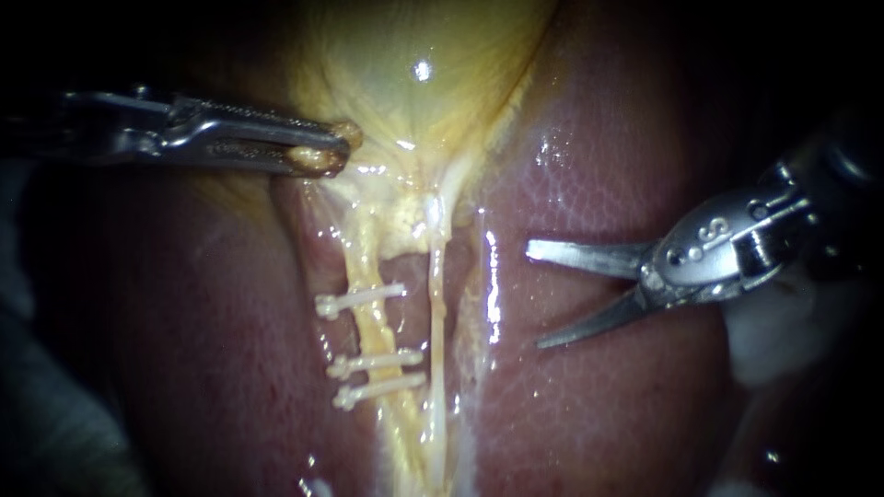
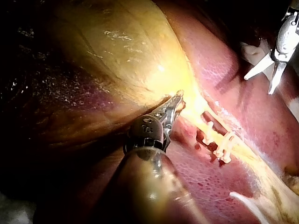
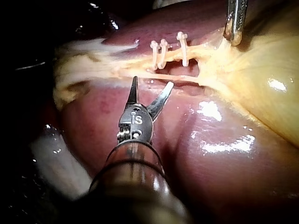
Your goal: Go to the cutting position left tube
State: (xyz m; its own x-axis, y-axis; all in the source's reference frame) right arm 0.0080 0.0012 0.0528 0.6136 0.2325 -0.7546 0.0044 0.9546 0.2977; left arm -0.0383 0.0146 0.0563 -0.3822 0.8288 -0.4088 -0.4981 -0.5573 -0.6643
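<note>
Left tube (image 1: 367, 322) vertical, clips (image 1: 361, 301) crosswise

Two instruments (image 1: 322, 152) (image 1: 534, 294), three clips (image 1: 361, 301) (image 1: 378, 361) (image 1: 379, 387), perhaps two tubes (image 1: 373, 331) (image 1: 436, 313), one gallbladder (image 1: 414, 74), one liver (image 1: 599, 405)

surgical bench, bare liver (image 1: 645, 414), gallbladder (image 1: 414, 55), white clips (image 1: 364, 299) on a tube (image 1: 367, 329)

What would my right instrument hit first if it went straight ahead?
Probably the thin unclipped tube, which lies before the clipped left tube. The right instrument, jaws open, may instead pass above it; depth is unclear.
</note>
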